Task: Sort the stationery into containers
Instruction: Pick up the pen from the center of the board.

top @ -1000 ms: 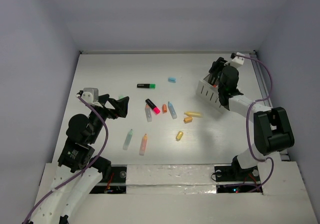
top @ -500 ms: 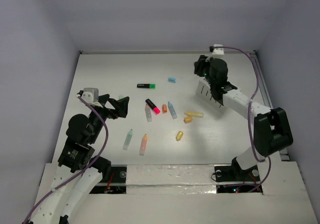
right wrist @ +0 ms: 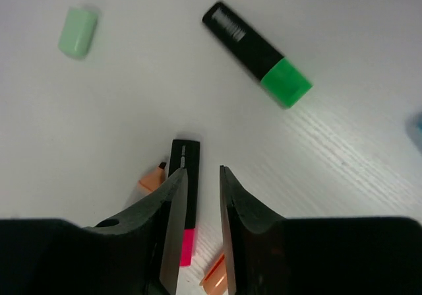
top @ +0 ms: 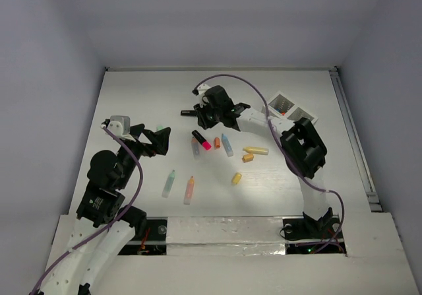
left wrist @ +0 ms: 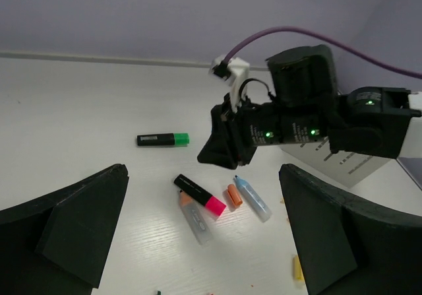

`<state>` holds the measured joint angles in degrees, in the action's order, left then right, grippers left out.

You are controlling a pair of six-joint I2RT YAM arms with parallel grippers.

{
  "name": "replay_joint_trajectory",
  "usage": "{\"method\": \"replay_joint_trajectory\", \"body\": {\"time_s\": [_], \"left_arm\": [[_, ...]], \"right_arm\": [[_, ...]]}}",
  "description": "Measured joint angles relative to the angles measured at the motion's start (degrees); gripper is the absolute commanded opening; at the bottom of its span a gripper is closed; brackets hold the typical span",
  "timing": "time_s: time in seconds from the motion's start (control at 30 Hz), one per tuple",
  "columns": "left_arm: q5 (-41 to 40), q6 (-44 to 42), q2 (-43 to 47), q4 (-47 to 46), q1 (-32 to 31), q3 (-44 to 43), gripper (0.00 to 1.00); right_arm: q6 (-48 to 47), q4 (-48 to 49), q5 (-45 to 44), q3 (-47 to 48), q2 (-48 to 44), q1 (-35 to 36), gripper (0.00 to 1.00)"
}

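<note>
Markers and caps lie scattered mid-table. A black-and-pink highlighter (top: 201, 140) lies next to an orange cap (top: 217, 142), a light blue marker (top: 227, 144) and a clear marker (top: 195, 148). My right gripper (top: 202, 119) hovers just above the black-and-pink highlighter (right wrist: 188, 163), jaws a little apart and empty (right wrist: 201, 171). A black-and-green highlighter (right wrist: 257, 54) and a mint cap (right wrist: 78, 32) lie beyond it. My left gripper (top: 160, 142) is wide open and empty (left wrist: 204, 242), left of the cluster. The white divided box (top: 290, 105) stands at the back right.
A yellow marker (top: 255, 150), an orange cap (top: 248, 157), a yellow cap (top: 236, 178), a mint marker (top: 169, 183) and an orange marker (top: 189, 189) lie nearer the front. The right arm stretches across the table from right to left.
My right arm has swung from the white box leftward across the table to above the black-and-pink highlighter, uncovering the box. The left arm has not moved.
</note>
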<state>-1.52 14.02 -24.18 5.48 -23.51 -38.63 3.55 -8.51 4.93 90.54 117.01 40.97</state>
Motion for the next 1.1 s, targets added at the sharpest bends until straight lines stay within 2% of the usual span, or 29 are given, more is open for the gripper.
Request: {"method": "replay_joint_trajectory", "body": {"time_s": [0.03,0.07,0.2,0.77,1.0,1.1], "left_arm": [[0.00,0.02,0.00,-0.02,0.00,0.00,0.99],[0.02,0.00,0.00,-0.02,0.00,0.00,0.99],[0.02,0.00,0.00,-0.02,0.00,0.00,0.99],[0.26,0.00,0.44,-0.02,0.00,-0.02,0.99],[0.26,0.00,0.70,-0.02,0.00,0.00,0.99],[0.26,0.00,0.72,-0.02,0.00,0.00,0.99]], "right_arm": [[-0.35,-1.73,0.11,1.01,1.42,0.48,0.39],[-0.63,-3.41,0.17,2.05,2.75,0.92,0.49],[-1.53,-8.17,0.26,6.34,6.62,2.05,0.58],[-2.25,-13.49,-0.46,16.46,14.40,3.41,0.52],[-2.40,-14.16,-1.11,18.18,17.29,3.82,0.51],[-2.49,-14.16,-2.01,18.60,17.88,3.98,0.47]]}}
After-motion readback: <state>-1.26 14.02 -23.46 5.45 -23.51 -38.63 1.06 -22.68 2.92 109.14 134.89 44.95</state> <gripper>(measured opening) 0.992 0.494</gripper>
